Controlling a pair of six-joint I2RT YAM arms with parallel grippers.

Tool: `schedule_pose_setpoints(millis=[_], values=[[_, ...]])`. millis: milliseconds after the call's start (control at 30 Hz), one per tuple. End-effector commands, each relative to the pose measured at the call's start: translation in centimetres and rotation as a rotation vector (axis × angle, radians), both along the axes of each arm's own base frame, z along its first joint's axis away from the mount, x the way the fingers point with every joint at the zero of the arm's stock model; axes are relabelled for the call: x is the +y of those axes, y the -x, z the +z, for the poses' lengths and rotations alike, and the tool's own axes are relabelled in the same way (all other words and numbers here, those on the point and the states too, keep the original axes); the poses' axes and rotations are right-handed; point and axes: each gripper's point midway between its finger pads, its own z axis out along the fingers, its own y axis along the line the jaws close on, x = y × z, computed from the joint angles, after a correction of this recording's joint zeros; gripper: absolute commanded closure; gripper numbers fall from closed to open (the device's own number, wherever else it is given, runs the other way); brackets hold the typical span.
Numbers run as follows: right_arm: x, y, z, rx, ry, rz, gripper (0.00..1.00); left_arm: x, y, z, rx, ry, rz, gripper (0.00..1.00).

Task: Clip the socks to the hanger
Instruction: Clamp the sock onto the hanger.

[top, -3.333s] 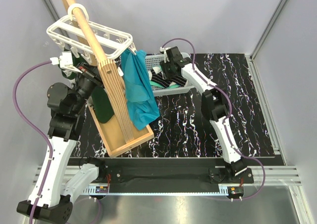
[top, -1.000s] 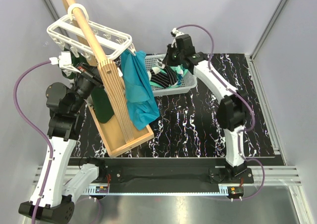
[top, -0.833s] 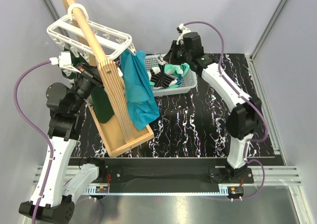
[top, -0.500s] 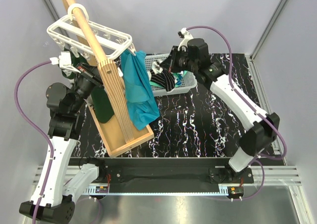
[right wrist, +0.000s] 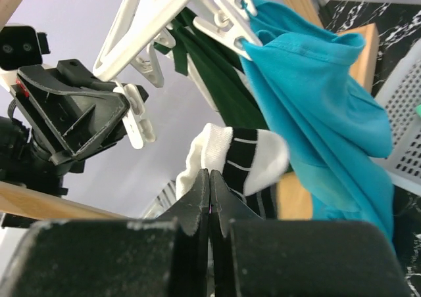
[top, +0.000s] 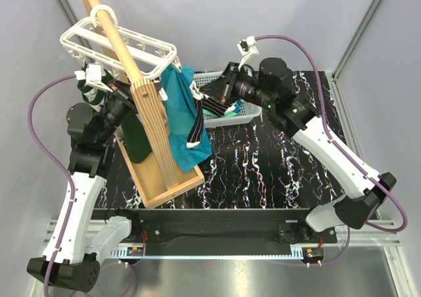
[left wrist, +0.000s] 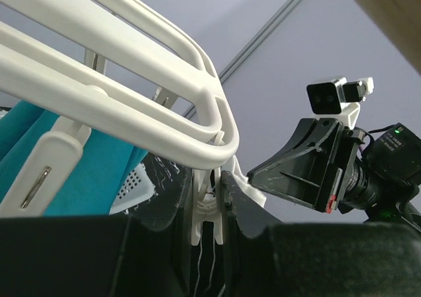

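The white hanger [top: 118, 41] hangs by its hook loop on the wooden pole at the upper left. My left gripper [left wrist: 209, 205] is shut on one of the hanger's white clips [left wrist: 209, 195], under the frame's corner [left wrist: 217, 133]. In the top view its fingers are hidden behind the pole. My right gripper [right wrist: 210, 179] is shut on a black-and-white striped sock [right wrist: 240, 156]. It holds the sock in the air beside the teal cloth, where it dangles [top: 195, 123], close to the hanger [right wrist: 164, 8]. More socks [top: 227, 106] lie in the basket.
The light grey mesh basket [top: 240, 118] stands at the back centre. The teal cloth [top: 181, 119] and a dark green garment [top: 135, 139] hang from the hanger. The wooden pole and slatted stand [top: 158, 146] lean across the left side. The right wrist camera [left wrist: 329, 96] is close to the clip.
My right arm has lifted the striped sock out of the basket and carried it left, up to the hanger. My left arm has shifted slightly, still at the hanger.
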Motion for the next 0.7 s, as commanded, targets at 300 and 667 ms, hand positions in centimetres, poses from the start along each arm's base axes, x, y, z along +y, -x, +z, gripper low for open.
schedule_pose_setpoints(millis=[300,667], values=[[3.3,-0.2,2.1,0.023,-0.079,0.032,1.0,0.6,0.5,2.1,-0.022,0.086,0.025,1.0],[5.5,-0.5,2.5,0.047,-0.095,0.028,1.0,2.3,0.1,1.8,-0.03,0.057,0.143,1.0]])
